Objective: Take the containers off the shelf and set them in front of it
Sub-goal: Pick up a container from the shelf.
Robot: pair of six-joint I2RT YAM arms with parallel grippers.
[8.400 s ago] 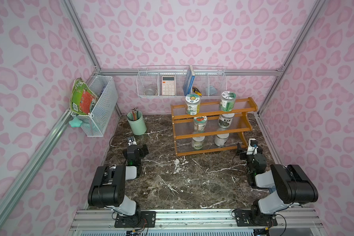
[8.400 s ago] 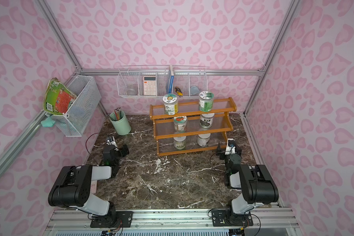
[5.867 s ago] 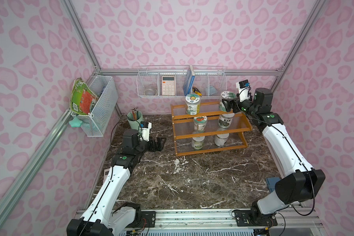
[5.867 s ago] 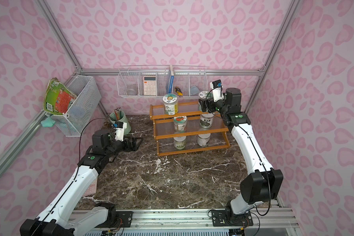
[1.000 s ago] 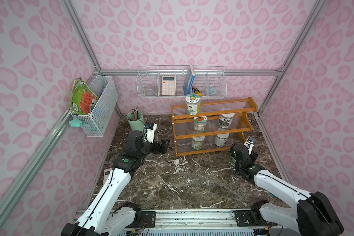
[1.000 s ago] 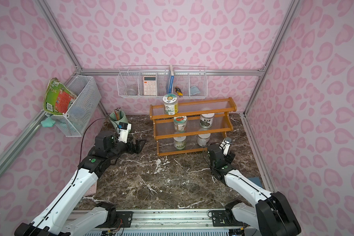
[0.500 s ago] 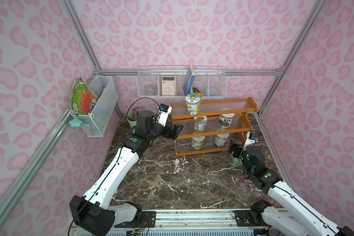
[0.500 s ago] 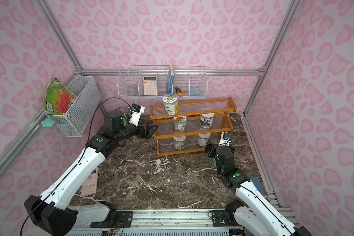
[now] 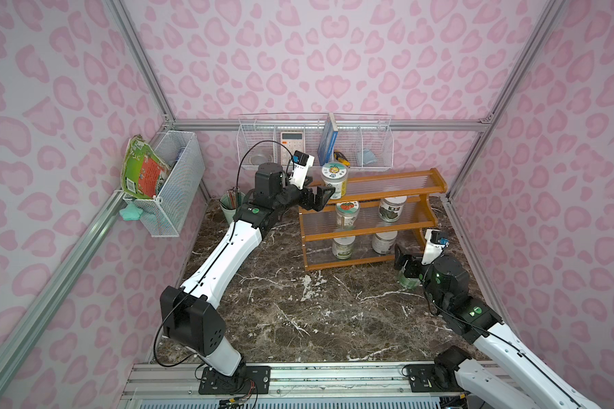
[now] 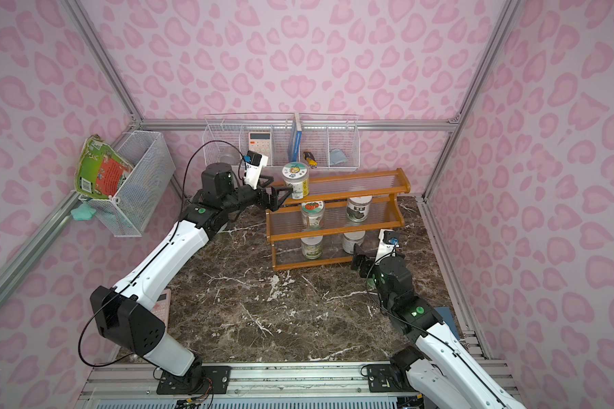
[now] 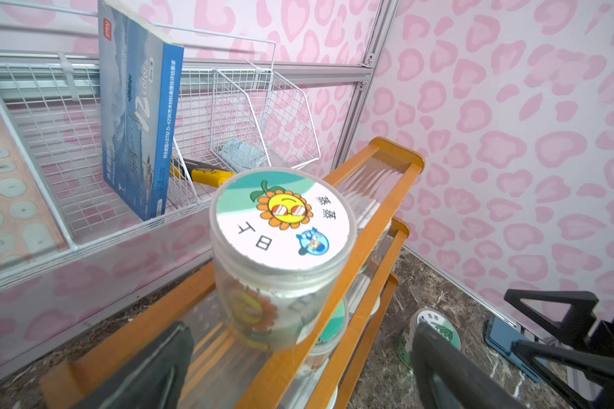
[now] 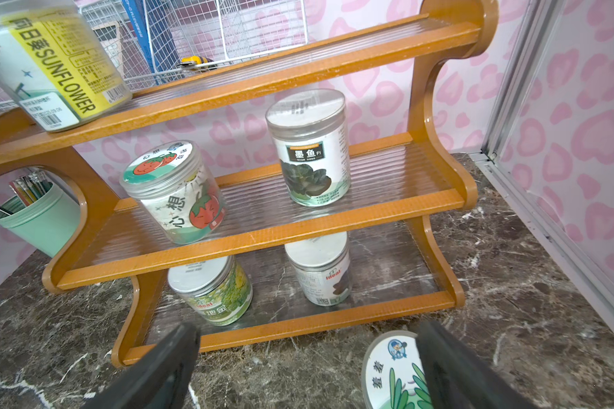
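Note:
The orange-brown shelf holds several containers. A sunflower-lid jar stands at the left end of the top tier. My left gripper hovers open just short of it, one finger to each side. A tomato-lid jar and a white-lid jar sit on the middle tier, two white-lid jars on the bottom tier. A green-lid jar stands on the table before the shelf's right end. My right gripper is open over it.
A mint-green pencil cup stands left of the shelf, behind my left arm. White wire baskets hang on the back wall just behind the top tier, another on the left wall. A blue pad lies at the table's right edge.
My left arm rose from the table to the shelf's top tier and reached the sunflower-lid jar. My right gripper let go of the green-lid jar on the table and lifted slightly.

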